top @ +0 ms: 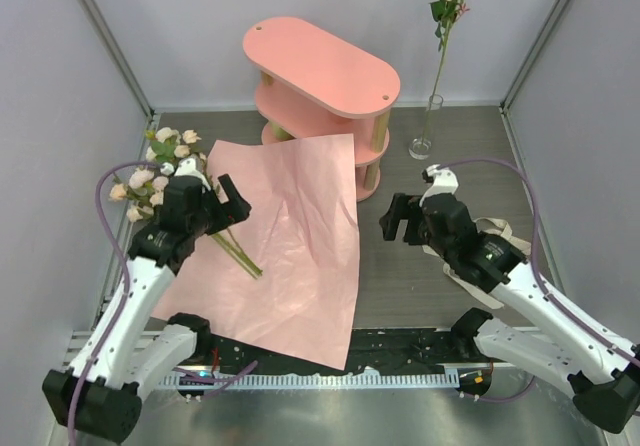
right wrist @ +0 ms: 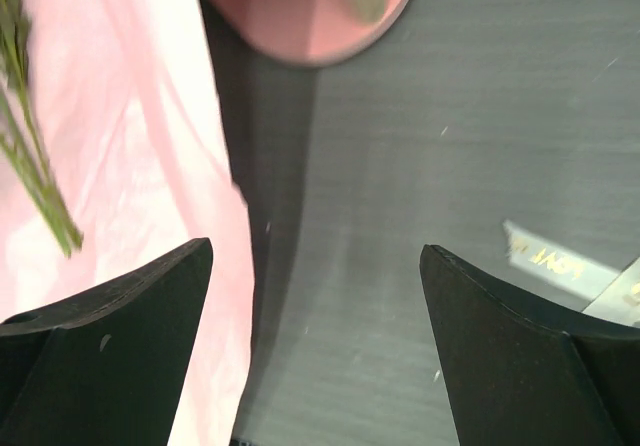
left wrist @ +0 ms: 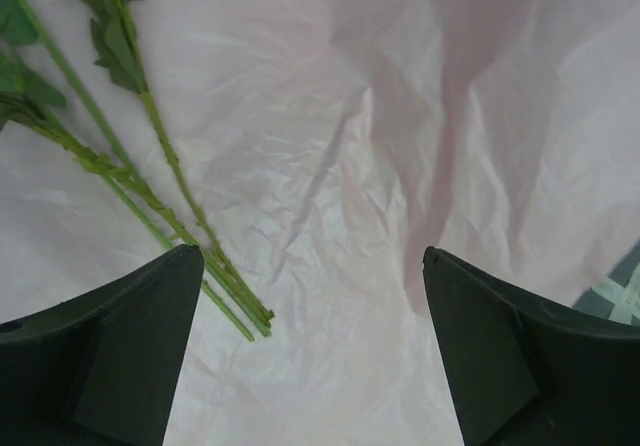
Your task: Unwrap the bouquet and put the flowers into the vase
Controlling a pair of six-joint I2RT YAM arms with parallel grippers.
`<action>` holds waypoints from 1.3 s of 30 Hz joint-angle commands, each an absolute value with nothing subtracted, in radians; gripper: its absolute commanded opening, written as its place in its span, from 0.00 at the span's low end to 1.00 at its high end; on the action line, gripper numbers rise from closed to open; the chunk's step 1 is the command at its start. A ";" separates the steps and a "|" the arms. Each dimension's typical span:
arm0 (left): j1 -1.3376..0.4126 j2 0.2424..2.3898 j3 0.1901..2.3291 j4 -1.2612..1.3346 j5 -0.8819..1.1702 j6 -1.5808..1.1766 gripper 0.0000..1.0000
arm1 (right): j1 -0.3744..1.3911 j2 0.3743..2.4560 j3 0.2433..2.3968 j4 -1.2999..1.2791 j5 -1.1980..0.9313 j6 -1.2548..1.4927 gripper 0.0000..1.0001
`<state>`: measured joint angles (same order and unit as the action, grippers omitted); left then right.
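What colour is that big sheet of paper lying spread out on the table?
Pale pink: the large crinkled paper sheet shows best from the top camera.

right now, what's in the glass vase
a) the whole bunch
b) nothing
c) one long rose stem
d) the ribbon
c: a single rose stem stands in the vase, while the other flowers lie at the edge of the pink paper.

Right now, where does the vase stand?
In the top view, the vase stands at the far right, beside the pink shelf, holding one rose stem.
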<state>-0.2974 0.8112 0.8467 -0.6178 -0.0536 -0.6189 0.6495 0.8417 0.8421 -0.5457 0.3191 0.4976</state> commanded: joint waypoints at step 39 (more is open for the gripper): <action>-0.116 1.641 1.112 -0.640 -0.199 -0.652 0.52 | 0.821 0.706 0.713 -0.419 0.160 0.364 0.95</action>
<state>-0.0845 1.7012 1.1427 -0.6922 -0.1703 -0.5896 0.8162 0.6880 0.7002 -0.4580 0.1802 0.3790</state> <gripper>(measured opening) 0.522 0.943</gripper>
